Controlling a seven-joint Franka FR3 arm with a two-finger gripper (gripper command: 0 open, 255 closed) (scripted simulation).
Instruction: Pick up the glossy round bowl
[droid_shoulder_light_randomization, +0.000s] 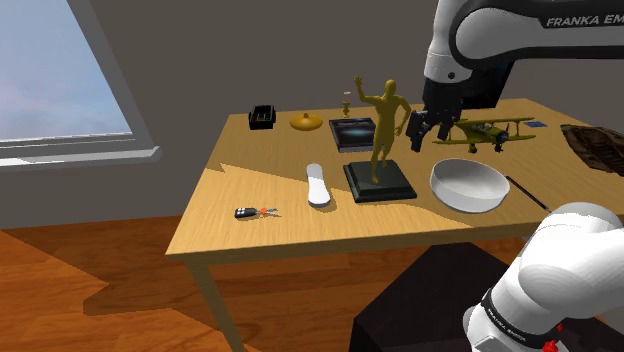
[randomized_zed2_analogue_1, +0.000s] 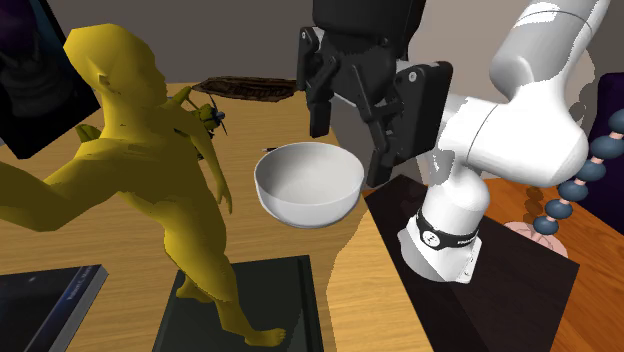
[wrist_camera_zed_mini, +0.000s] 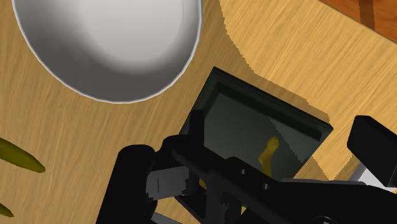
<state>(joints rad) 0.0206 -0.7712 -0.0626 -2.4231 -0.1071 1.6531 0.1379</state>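
In the shoulder view, the white round bowl, smooth and shiny inside, sits on the wooden table near the edge by the stand. It is just beside the dark square base of a golden statue. The black gripper hangs in the air near the statue. The second exterior view adds a chain of dark round beads. In the wrist view I see the fingers standing wide apart and holding nothing, with the bowl beyond them.
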